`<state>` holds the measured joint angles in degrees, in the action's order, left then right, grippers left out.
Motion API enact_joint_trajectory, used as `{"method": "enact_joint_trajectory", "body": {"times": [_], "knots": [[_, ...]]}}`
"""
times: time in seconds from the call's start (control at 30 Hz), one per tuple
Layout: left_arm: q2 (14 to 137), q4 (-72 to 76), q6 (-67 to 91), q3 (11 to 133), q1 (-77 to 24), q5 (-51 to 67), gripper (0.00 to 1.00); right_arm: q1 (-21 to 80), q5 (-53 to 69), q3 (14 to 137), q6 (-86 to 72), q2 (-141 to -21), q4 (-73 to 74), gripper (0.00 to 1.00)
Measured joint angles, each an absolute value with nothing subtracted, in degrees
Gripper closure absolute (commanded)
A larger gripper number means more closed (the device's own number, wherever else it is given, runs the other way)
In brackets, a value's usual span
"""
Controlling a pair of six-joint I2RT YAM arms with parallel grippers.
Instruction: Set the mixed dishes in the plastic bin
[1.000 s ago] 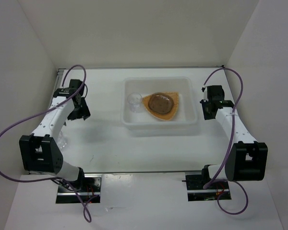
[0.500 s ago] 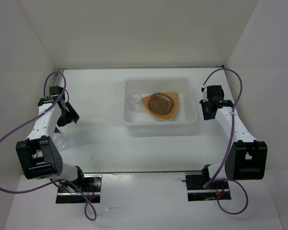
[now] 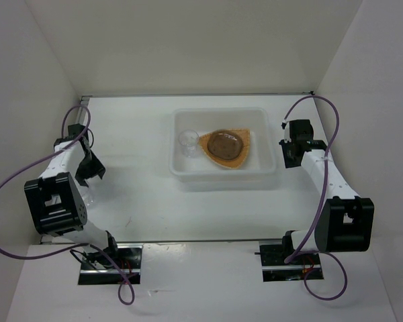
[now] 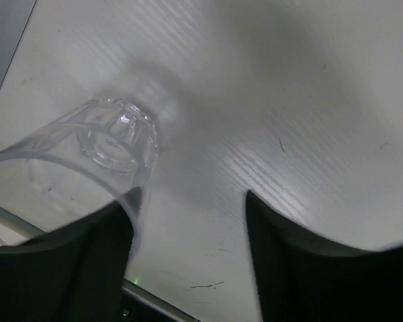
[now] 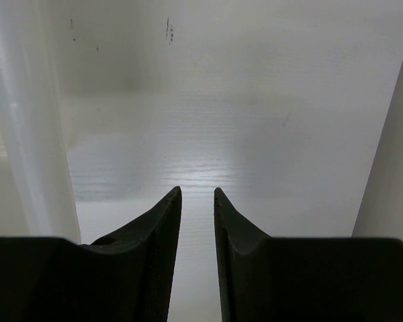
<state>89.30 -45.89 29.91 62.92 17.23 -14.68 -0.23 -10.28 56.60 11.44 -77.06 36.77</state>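
The plastic bin (image 3: pixel 223 176) stands mid-table. It holds the orange plate (image 3: pixel 242 157) with a brown saucer (image 3: pixel 223 143) on it, and a clear cup (image 3: pixel 188 142) beside them. A second clear glass cup (image 3: pixel 88 197) stands near the table's left edge. My left gripper (image 3: pixel 89 168) is over it. In the left wrist view that cup (image 4: pixel 101 144) lies left of the gap, its wall running along the inner edge of the left finger (image 4: pixel 87 258). The left gripper (image 4: pixel 190 198) is open. My right gripper (image 3: pixel 289 157) hangs right of the bin, jaws narrowly apart and empty (image 5: pixel 197 191).
White walls close the table on three sides; the left wall is close behind my left arm. The bin's side wall (image 5: pixel 27 134) rises just left of my right gripper, and the right wall (image 5: pixel 389 168) stands close on its other side.
My left arm has shifted slightly left and toward the near side, and lowered to the cup by the left wall, and its jaws have narrowed a little. The right arm is unchanged.
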Motion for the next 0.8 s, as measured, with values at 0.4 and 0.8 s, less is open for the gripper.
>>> {"method": "enact_joint_trajectory", "body": {"times": [0.4,0.8], "knots": [[87.59,-44.23,28.38,62.78,17.56,-8.62,1.00,-0.23,-10.28,56.60,11.42,-77.06,36.73,0.68],[86.41,-33.17,23.77,90.63,-9.52,20.38,1.00,-0.23,-10.31,56.60,11.44,-77.41,36.73,0.68]]}}
